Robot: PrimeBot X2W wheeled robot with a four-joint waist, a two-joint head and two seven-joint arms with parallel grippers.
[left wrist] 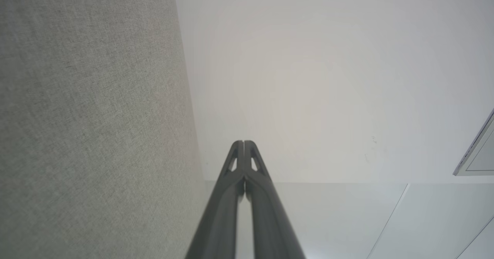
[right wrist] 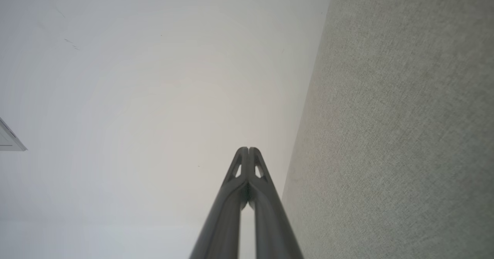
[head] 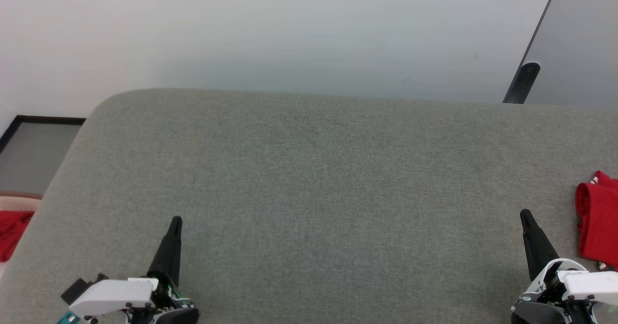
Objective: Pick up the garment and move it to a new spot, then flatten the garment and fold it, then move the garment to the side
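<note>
The garment (head: 597,222), red with a bit of red-and-white striped trim at its top, lies folded on the grey fabric surface (head: 318,179) at the far right edge of the head view, partly cut off by the frame. My right gripper (head: 525,214) is shut with nothing in it, a short way left of the garment and apart from it. At the lower left, my left gripper (head: 176,219) is shut and holds nothing. In the wrist views the left gripper (left wrist: 243,142) and the right gripper (right wrist: 248,149) show their fingers pressed together beside the grey surface (left wrist: 88,120).
A plain red cloth (head: 12,232) lies off the surface's left edge on something beige. A dark-framed panel (head: 34,145) stands at the left. A pale wall (head: 289,29) rises behind the surface, with a dark post (head: 524,80) at the back right.
</note>
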